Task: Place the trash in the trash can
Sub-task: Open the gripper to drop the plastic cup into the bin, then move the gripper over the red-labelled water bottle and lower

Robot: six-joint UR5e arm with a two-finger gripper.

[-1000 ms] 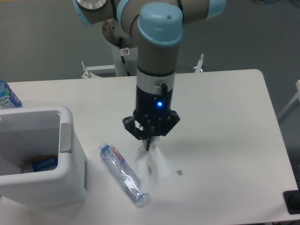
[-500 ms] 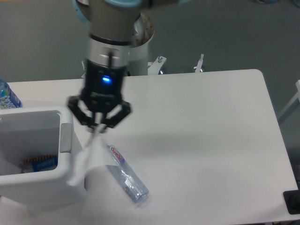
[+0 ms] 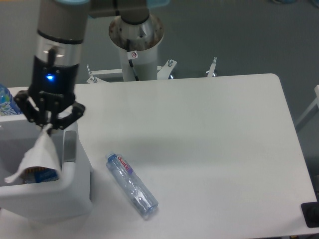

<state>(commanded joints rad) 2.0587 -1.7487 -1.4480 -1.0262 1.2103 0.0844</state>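
Camera view: gripper (image 3: 47, 127) hangs over the bin (image 3: 75, 191), fingers pinched on the top of the white tissue or cloth, which dangles inside the bin's opening. Bottle (image 3: 131, 185) lies flat on the desk (image 3: 209, 149), just right of the bin.

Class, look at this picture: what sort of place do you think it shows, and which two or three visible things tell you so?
Probably a robotics lab or test cell: a grey-and-blue robot arm's gripper holds a soft white tissue or cloth over a large white plastic bin, on a plain white table where a clear plastic bottle lies.
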